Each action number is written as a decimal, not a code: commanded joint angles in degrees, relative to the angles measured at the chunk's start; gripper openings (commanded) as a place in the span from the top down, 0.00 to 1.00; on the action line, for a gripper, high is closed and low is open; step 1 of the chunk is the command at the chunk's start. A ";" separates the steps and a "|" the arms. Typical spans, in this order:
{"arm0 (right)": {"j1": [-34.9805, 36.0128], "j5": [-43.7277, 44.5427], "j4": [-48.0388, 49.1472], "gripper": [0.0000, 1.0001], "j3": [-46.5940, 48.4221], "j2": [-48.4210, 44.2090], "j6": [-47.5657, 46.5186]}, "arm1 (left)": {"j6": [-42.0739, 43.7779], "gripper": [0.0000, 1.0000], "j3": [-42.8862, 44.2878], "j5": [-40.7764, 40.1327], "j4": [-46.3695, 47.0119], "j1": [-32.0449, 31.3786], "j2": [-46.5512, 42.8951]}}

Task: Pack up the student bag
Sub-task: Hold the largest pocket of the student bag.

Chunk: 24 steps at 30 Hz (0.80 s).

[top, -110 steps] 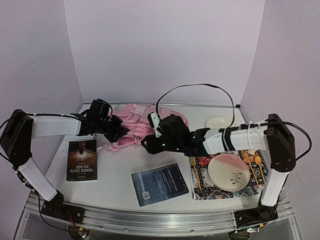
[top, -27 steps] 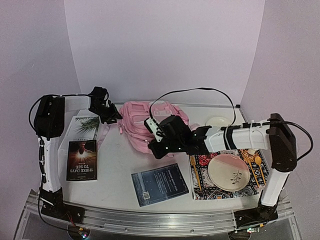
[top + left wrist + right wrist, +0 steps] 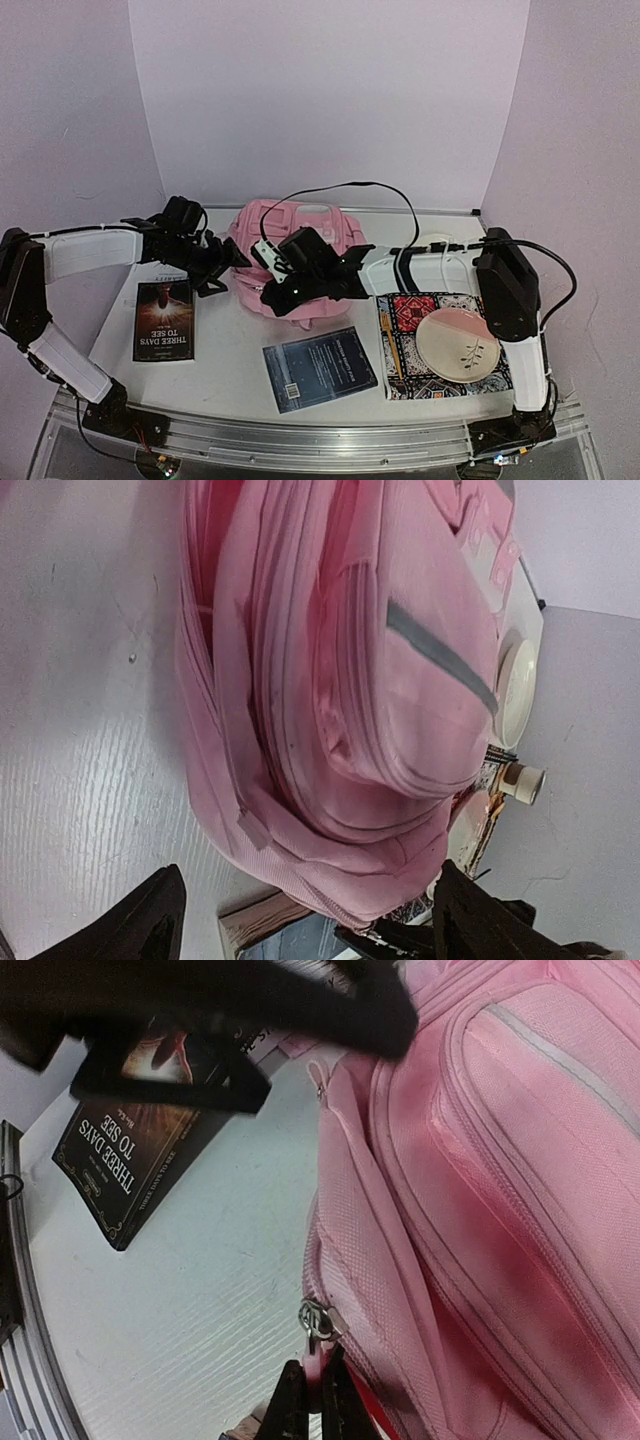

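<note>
The white table [image 3: 230, 350] stands against plain lilac walls. The student bag [image 3: 300, 218] sits at its back centre.

Change noted: a second ago the left gripper [image 3: 228, 272] was pinched shut and raised at the bag's left rear. It now stands wide open and lower, just beside the bag's left flank, holding nothing. The right gripper [image 3: 312, 1405] stays pinched shut on the zip pull [image 3: 314, 1320] at the bag's front-left edge, and its arm has drawn further across the bag's front.

Judgement: the left claw has let the fabric go, so any opening of the zip now rests with the right claw. All three books lie outside the bag, so packing has not begun.

Writing: the dark book [image 3: 164, 320] left of the bag reads "THREE DAYS TO SEE". Print on the blue book [image 3: 320, 368] in front of the bag is too small to read. No brand is legible on the bag.
</note>
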 commanded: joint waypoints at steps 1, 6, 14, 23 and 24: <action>0.26 -0.98 2.90 1.00 4.23 -0.18 0.31 | -6.41 0.16 -1.77 -1.32 4.77 -2.18 -2.38; 0.27 -0.90 2.90 1.00 4.48 -0.08 0.23 | -8.54 0.27 -2.02 -3.56 6.49 -5.63 -0.28; 0.27 0.56 2.47 1.00 1.94 -2.03 -0.75 | -7.92 0.57 -0.61 -5.61 8.81 -7.19 3.41; 0.26 3.11 -2.49 1.00 -4.62 -8.56 -3.84 | -3.09 1.00 0.62 -10.87 7.80 -6.74 4.46; 0.30 3.08 -3.60 1.00 -5.10 -9.41 -4.11 | -2.31 1.00 0.97 -11.37 7.49 -6.47 4.56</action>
